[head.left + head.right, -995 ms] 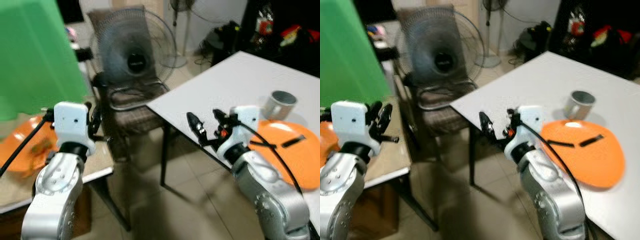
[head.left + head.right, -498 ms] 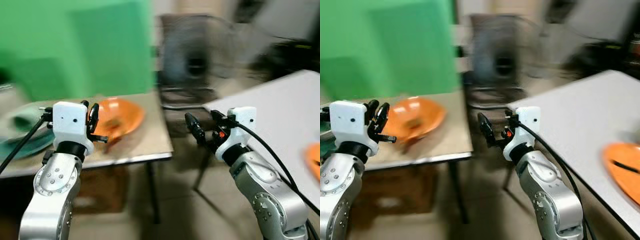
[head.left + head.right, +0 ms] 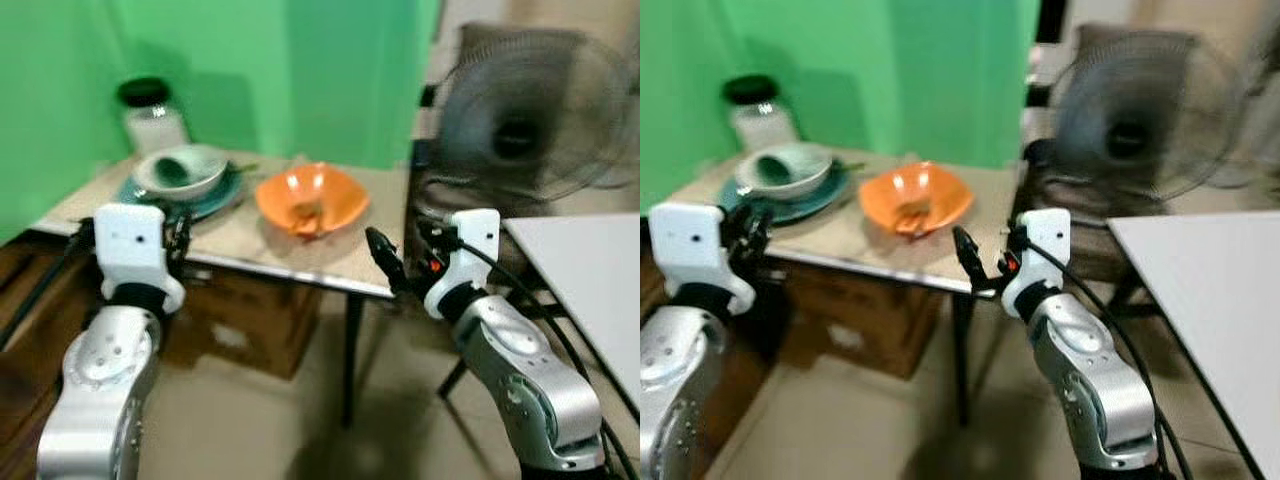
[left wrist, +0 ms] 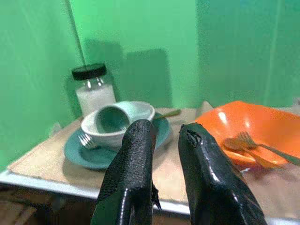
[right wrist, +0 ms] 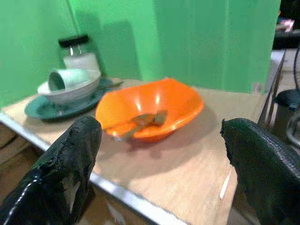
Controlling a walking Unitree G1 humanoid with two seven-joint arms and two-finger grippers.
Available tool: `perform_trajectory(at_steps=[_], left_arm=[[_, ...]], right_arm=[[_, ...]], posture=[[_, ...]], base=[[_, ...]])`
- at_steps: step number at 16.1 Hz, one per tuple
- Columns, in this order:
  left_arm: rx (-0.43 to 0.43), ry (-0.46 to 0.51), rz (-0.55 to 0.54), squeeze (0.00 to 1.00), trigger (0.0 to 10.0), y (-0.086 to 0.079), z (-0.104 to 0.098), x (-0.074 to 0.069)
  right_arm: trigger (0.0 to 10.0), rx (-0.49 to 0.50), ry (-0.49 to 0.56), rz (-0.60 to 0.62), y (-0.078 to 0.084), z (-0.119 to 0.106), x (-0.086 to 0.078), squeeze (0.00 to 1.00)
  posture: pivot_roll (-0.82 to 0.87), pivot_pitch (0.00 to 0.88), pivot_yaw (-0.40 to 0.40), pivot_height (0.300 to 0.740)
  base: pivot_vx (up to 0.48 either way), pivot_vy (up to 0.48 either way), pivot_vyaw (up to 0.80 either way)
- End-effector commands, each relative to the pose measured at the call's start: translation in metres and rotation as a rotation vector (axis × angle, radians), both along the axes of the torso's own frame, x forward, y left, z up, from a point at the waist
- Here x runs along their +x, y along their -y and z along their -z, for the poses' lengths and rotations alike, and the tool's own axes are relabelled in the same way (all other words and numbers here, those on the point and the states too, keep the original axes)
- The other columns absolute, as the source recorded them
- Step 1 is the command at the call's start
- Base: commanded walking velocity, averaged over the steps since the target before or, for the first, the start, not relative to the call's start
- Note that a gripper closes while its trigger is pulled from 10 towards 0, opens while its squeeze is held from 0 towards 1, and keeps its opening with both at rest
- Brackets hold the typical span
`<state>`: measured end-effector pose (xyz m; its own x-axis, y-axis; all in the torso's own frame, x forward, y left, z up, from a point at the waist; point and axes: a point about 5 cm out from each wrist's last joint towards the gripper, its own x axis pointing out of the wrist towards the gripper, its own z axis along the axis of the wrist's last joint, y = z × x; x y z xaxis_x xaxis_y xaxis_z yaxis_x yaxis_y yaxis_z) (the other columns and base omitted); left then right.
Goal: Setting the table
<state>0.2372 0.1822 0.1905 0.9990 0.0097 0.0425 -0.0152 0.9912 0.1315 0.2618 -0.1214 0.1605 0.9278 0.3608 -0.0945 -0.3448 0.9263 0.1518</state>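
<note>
Green backdrop behind my worktop (image 3: 250,262). Orange bowl (image 5: 149,108) sits near its right edge, fork (image 5: 158,116) and spoon (image 5: 136,121) lying inside, handles toward the near left. Teal plate (image 4: 96,152) carries a white bowl (image 4: 122,117) with a cup (image 4: 110,119) tipped on its side. Left gripper (image 4: 161,136) nearly closed, empty; right gripper (image 5: 159,140) spread wide, empty, at the worktop's near edge.

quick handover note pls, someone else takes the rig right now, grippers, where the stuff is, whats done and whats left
Left gripper: nearly shut, holding nothing, short of the side table.
Right gripper: open, holding nothing, facing the orange bowl.
Side table holds the orange bowl with utensils in it, a teal plate carrying a white bowl with a cup inside, and a jar.
Done: nothing picked up here.
Left: carry these to the white table.
</note>
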Motion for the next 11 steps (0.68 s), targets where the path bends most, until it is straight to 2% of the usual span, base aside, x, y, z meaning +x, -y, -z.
perform_trajectory(at_steps=[1, 2, 3, 4, 5, 7, 10, 11], left_arm=[[0.001, 0.015, 0.009, 0.0, 10.0, 0.0018, -0.004, 0.0003], [0.048, 0.007, 0.015, 0.0, 10.0, 0.0009, -0.0018, -0.0005], [0.05, 0.001, 0.015, 0.0, 10.0, 0.0002, -0.0002, -0.0014], [0.047, -0.003, 0.022, 0.0, 10.0, -0.0002, 0.0013, -0.0025], [0.048, -0.01, 0.027, 0.0, 10.0, 0.0001, 0.0036, -0.0028], [0.043, -0.019, 0.039, 0.0, 10.0, 0.0014, 0.0051, -0.0021], [0.043, -0.019, 0.051, 0.0, 10.0, 0.003, 0.005, -0.0024], [0.044, -0.018, 0.052, 0.0, 10.0, 0.0028, 0.0046, -0.0026]], right_arm=[[10.0, -0.014, -0.01, 0.012, 0.0009, 0.0007, 0.0013, 1.0], [10.0, -0.106, 0.036, 0.021, 0.0003, 0.0017, 0.0027, 0.0], [10.0, -0.097, 0.082, 0.047, 0.0006, 0.0002, 0.003, 0.0], [10.0, -0.115, 0.071, 0.049, 0.0011, 0.0022, 0.0022, 0.0], [10.0, -0.057, 0.03, 0.022, 0.0002, 0.0047, 0.0001, 0.0], [10.0, -0.034, 0.011, 0.054, 0.0037, 0.0067, -0.0015, 0.0], [10.0, 0.033, -0.016, 0.044, 0.0006, 0.0085, 0.0011, 0.0], [10.0, -0.003, 0.014, 0.021, -0.0019, 0.0057, 0.0023, 0.0]], posture=[[-0.03, 0.0, 0.047, 0.74], [-0.03, 0.0, 0.047, 0.74], [-0.03, 0.0, 0.047, 0.74], [-0.03, 0.0, 0.047, 0.74], [-0.03, 0.0, 0.049, 0.74], [-0.03, 0.0, 0.051, 0.74], [-0.03, 0.0, 0.05, 0.74], [-0.03, 0.0, 0.05, 0.74]], base=[[0.0, 0.0, 0.0], [0.0, 0.0, 0.0], [0.0, 0.0, 0.0], [0.0, 0.0, 0.0], [0.0, 0.0, 0.0], [0.0, 0.0, 0.0], [0.311, 0.0, 0.0], [0.33, 0.0, 0.0]])
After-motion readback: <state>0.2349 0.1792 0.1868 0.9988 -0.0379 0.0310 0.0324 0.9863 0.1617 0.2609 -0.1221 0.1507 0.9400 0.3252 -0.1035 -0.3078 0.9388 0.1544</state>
